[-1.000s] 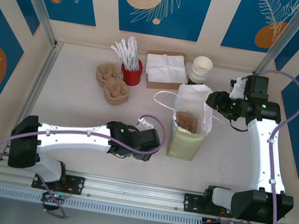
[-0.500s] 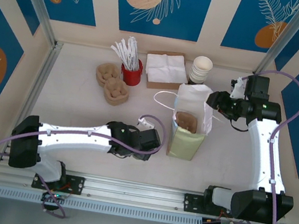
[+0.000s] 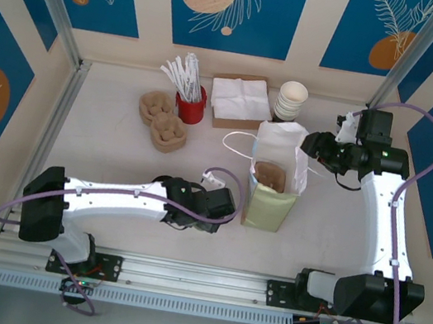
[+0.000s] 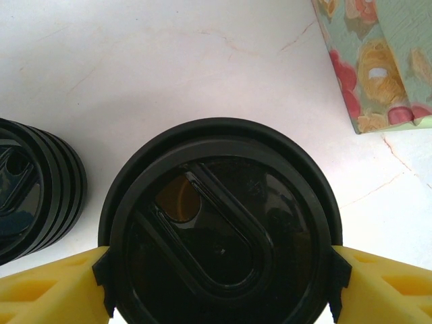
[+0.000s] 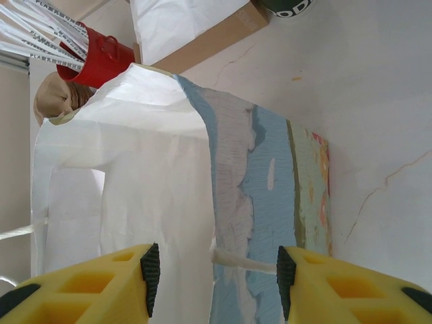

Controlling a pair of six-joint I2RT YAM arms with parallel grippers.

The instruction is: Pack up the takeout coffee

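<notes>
Swung the left arm [image 3: 117,199] a touch nearer the bag [image 3: 269,206] than a second earlier, and drew the left jaws in about the coffee [image 4: 223,229]. Left the right arm and the bag where they had been.

Step in hand, by judgement: taking hold of the coffee for its lift into the bag. Called for a squeeze kept level and centred, firm enough to carry yet too light to dent the paper wall or pop the lid. Called too for a straight upward lift, clear of the stack of lids [image 4: 34,189] just beside on the left, before any swing over the bag's mouth.

Found the coffee upright on the table [image 4: 169,61], near the bag's foot, directly under the left wrist and midway between the left jaws. Saw the yellow fingers [image 4: 47,287] one on each side, dark inner faces level with the lid's rim. Could not tell whether touching or just apart, so claimed neither a grip nor a gap.

Found the right jaws part-way apart astride the bag's upper edge, with white paper and a cord handle [image 5: 243,263] between them and nothing visibly pinched.
</notes>
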